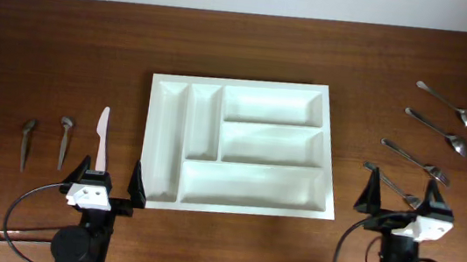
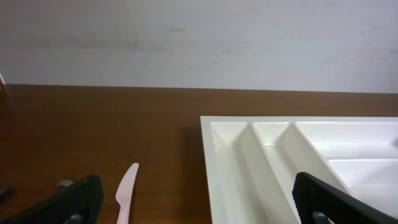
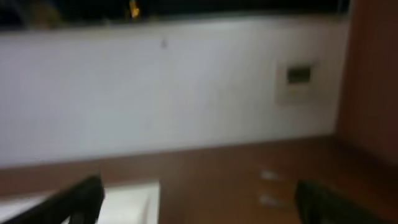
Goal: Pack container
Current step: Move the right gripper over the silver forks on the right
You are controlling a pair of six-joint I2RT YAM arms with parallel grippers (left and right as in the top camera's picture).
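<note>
The container [image 1: 253,188], a large white tray with five compartments, lies in the middle of the table with all compartments bare. My left gripper [image 1: 109,179] hovers open at its front left corner, with nothing between the fingers. A pale plastic knife [image 1: 102,138] lies just ahead of it, seen close in the left wrist view as the knife [image 2: 126,190] beside the container [image 2: 249,162]. My right gripper [image 1: 401,196] stands open right of the tray, over a fork [image 1: 390,184]. The right wrist view is blurred and shows only the container's corner [image 3: 134,202].
Two small dark spoons [image 1: 26,141] [image 1: 64,140] lie left of the knife. On the right lie two metal spoons [image 1: 448,104] [image 1: 439,131] and another fork [image 1: 415,160]. A thin metal piece [image 1: 19,234] lies by the left arm's base and cable.
</note>
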